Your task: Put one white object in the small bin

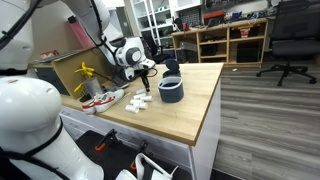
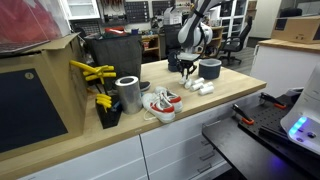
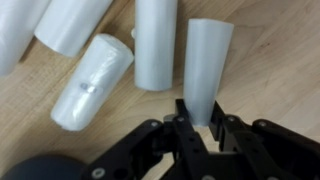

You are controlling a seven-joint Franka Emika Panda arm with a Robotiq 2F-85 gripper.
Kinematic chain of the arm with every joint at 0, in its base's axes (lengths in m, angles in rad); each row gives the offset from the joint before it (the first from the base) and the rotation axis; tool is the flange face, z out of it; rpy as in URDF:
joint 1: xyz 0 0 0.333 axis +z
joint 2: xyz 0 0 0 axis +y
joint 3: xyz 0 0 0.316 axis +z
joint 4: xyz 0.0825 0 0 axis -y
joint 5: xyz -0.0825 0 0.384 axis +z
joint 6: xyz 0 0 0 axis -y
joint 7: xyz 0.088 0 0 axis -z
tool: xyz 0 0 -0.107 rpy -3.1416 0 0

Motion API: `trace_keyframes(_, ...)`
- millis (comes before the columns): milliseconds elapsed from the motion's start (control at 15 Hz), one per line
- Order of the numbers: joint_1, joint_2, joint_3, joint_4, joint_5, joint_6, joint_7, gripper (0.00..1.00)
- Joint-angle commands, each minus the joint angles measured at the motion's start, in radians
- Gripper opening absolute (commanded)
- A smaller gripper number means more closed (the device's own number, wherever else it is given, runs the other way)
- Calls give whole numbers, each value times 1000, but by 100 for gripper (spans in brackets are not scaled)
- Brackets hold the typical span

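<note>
wrist view counts five white cylinders (image 3: 92, 80) on the wooden table (image 3: 275, 70). from the left, one is cut off by the top corner, one slants along the top edge, one wrapped in clear film lies just below it, one stands straight up the picture at the middle, and the fifth cylinder (image 3: 208, 60) is furthest right. the gripper (image 3: 200, 128) comes in from the bottom edge. its two fingers are narrowed onto the near end of the fifth cylinder, a pad against each side with no gap showing, so it has hold of that one and nothing else. a dark rounded shape (image 3: 40, 168) fills the lower left corner and i cannot tell what it is. in an exterior view, left to right, come one yellow tool (image 1: 88, 72), what look like two red and white shoes (image 1: 100, 101), the cluster of cylinders, the gripper above the cluster's right side, then one small bin (image 1: 171, 91), dark and round, just beside the cylinders. the held cylinder is at the cluster, outside the bin. the arm (image 1: 108, 45) reaches in from the upper left, wrist bent so that the fingers point down at the tabletop. in an exterior view the row reads one cardboard box (image 2: 40, 90), one grey can (image 2: 128, 93), the shoes, then the arm coming down from above onto the cylinders, with the bin just behind them.
</note>
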Motion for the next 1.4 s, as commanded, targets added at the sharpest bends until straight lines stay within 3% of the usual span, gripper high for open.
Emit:
trace_keyframes(0, 3, -26, -15, -11, 8, 21, 33, 6)
trace_keyframes(533, 1, -19, -73, 7, -7, 50, 45, 6)
trace_keyframes(600, 5, -20, -80, 9, -10, 57, 48, 34)
trace_keyframes(667, 8, -21, -84, 10, -10, 64, 52, 51)
trace_keyframes(1067, 28, -104, -53, -45, 0, 89, 28, 95)
trace_keyframes(1333, 46, -161, -29, -77, -8, 63, 43, 100)
